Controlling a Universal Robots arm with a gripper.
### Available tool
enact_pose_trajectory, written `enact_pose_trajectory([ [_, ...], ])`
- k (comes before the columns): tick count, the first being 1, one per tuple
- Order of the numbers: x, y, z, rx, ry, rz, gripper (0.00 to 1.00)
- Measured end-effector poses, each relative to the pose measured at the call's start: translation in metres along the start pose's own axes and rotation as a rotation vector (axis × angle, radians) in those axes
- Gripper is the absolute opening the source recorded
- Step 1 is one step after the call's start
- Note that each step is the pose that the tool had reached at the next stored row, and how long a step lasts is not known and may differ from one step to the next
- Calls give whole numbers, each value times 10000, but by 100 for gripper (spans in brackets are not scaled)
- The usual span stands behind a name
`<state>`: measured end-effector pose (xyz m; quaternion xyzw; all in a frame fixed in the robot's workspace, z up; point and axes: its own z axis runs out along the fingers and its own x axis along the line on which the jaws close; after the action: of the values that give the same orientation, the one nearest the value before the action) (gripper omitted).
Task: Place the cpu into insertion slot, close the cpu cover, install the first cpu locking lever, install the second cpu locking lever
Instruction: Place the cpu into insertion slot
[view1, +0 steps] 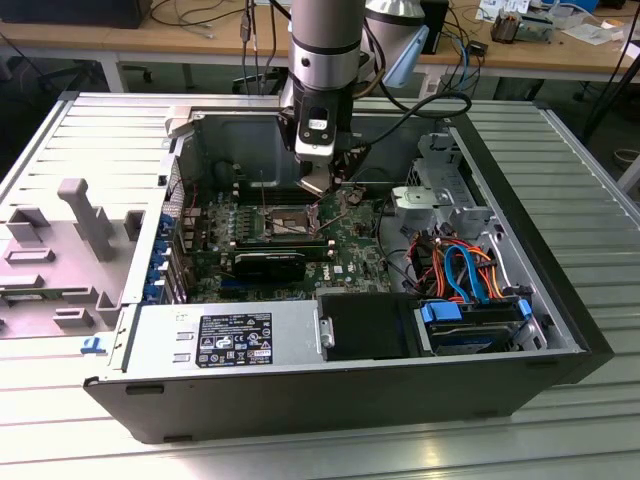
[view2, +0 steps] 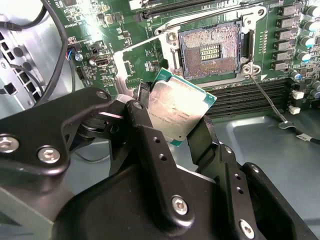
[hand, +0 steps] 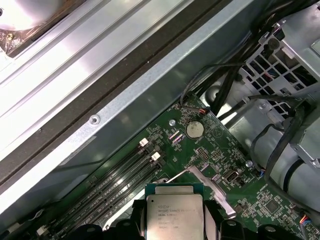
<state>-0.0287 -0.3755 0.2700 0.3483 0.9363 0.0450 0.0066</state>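
My gripper (view2: 172, 114) is shut on the cpu (view2: 176, 106), a flat square chip with a silvery top and green edge, pinched by two opposite edges between black fingers (view2: 143, 107). It hangs tilted above the board, a short way off the insertion slot (view2: 210, 49), whose gold-brown contact field lies bare. The cpu cover (view2: 120, 62) stands raised at the slot's side. A thin wire lever (view2: 261, 89) sticks out from the slot's corner. In the first wrist view the cpu (hand: 174, 216) faces the camera with the cover (hand: 212, 187) behind it. In the exterior view the gripper (view1: 320, 185) hovers over the slot (view1: 285, 215).
The open computer case (view1: 560, 300) walls in the board. Long black memory slots (view2: 245, 97) run beside the socket. A power supply (view1: 230, 340) lies at the front, and a drive bay with blue and orange cables (view1: 465, 270) lies on the exterior view's right. A grey fixture (view1: 70, 240) sits outside.
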Motion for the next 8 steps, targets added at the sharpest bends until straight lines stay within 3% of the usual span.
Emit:
enact_pose_trajectory([
  [8,0,0,1,-3,-12,131,55],
])
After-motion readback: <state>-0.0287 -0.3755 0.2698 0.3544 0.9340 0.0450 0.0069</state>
